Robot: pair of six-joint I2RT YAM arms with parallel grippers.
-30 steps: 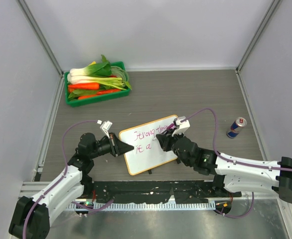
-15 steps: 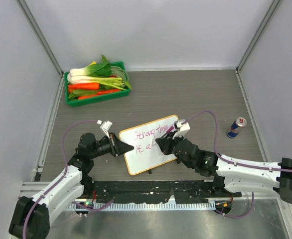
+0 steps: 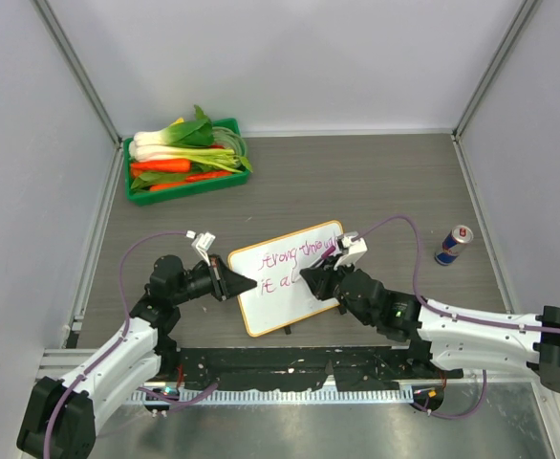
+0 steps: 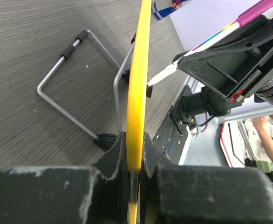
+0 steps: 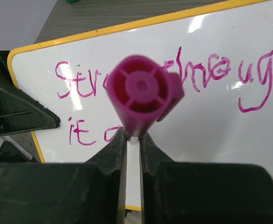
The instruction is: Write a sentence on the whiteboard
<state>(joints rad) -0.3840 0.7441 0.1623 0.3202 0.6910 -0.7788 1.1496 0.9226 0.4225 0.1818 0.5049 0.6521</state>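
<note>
The whiteboard (image 3: pixel 290 304), white with a yellow frame, stands tilted at the table's middle. My left gripper (image 3: pixel 248 284) is shut on its left edge; the left wrist view shows the frame (image 4: pixel 139 84) edge-on between the jaws of the left gripper (image 4: pixel 135 140). The sentence (image 3: pixel 286 259) is pink handwriting in two lines, "Strong…" over "it a…" (image 5: pixel 83 133). My right gripper (image 3: pixel 311 276) is shut on a magenta marker (image 5: pixel 143 95), whose tip meets the board near the second line. The marker hides part of the writing.
A green tray (image 3: pixel 180 188) of vegetables sits at the back left. A drink can (image 3: pixel 454 245) lies to the right of the board. A bent wire stand (image 4: pixel 64 100) rests on the table behind the board. Grey walls close in three sides.
My right gripper with the marker has shifted slightly down toward the second line, and a new stroke shows after "it a". The left arm and the board have stayed still.
</note>
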